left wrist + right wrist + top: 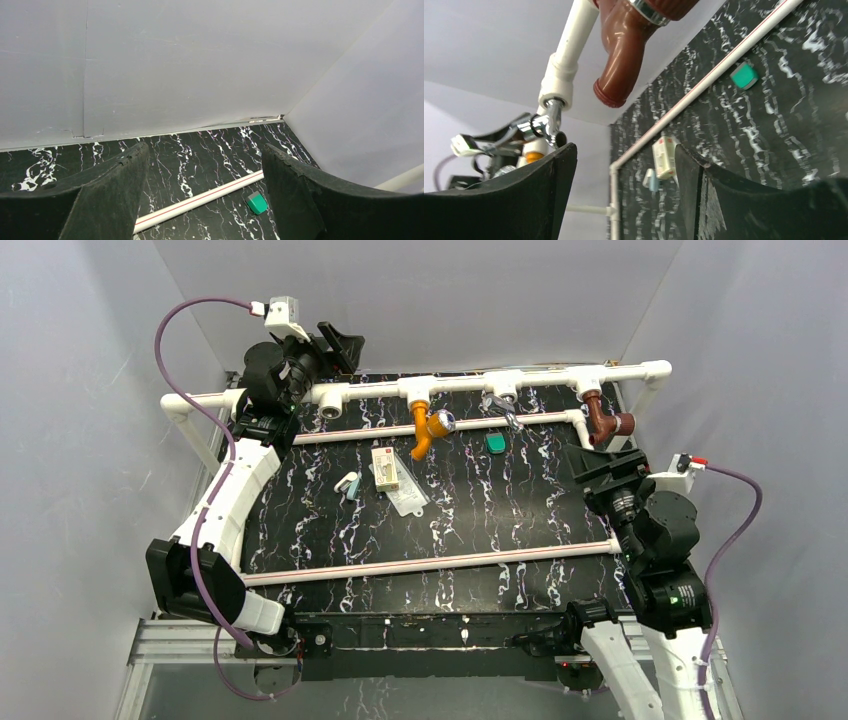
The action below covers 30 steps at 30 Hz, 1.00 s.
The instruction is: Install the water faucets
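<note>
The orange faucet (424, 432) hangs from a white tee on the back pipe (460, 382), its round knob to the right. The dark reddish-brown faucet (603, 421) hangs from the right tee. Its spout fills the top of the right wrist view (623, 55). My right gripper (603, 466) is open and empty, just in front of and below the brown faucet, apart from it; it also shows in the right wrist view (625, 149). My left gripper (340, 344) is open and empty, raised at the back left; it also shows in the left wrist view (205, 150).
A chrome tap (501, 408) sits in the middle tee. A small green block (495, 443) lies near the thin red-striped pipe (470, 425). A white box (384, 468), a clear bag and a small blue-white piece (347, 484) lie mid-table. Another thin pipe (430, 562) crosses the front.
</note>
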Available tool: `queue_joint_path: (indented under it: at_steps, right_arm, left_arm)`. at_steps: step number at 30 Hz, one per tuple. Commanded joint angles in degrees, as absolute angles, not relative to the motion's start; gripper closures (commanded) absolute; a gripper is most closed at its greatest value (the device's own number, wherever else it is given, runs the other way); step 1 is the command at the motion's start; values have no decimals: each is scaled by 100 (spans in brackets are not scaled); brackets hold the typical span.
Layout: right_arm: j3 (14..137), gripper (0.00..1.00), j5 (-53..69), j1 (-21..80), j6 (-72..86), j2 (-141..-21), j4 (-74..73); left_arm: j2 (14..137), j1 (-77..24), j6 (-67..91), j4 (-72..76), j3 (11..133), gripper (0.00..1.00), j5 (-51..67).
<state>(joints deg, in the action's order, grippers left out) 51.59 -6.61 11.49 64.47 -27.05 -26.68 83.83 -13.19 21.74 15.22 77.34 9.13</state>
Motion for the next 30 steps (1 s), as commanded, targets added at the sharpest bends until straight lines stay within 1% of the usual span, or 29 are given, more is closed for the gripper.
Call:
queue_joint_path:
  at_steps: [1,6,13,18,21,26,30]
  right_arm:
    - [5446,22,-624,1167,4422,-2574,-2634]
    - [5530,23,-575,1164,2154,-2683,-2462]
    - [5522,19,-289,1166,-545,-2663,-2333]
    - [5928,17,-347,1166,-2200,-2887,-2791]
    - [6108,17,-585,1170,-2953,-2978,-3061]
    - [6053,16,-1355,1208,-4112,-2889,-2859]
    - [6027,16,-1219,1213,-4927,-2886,-2764]
  left_arm:
    - [9185,-1281,2153,-444,6946,21,921]
    - [9203,-1287,2171,-440,6944,21,957]
    - [9205,-1281,2171,-444,6949,21,958]
    - [9220,-1279,2186,-431,6959,21,986]
    - [9235,-1282,2188,-429,6962,21,1001]
    - [9230,-1283,2197,-428,6961,21,1024]
    - [9242,-1281,2206,-409,6953,21,1045]
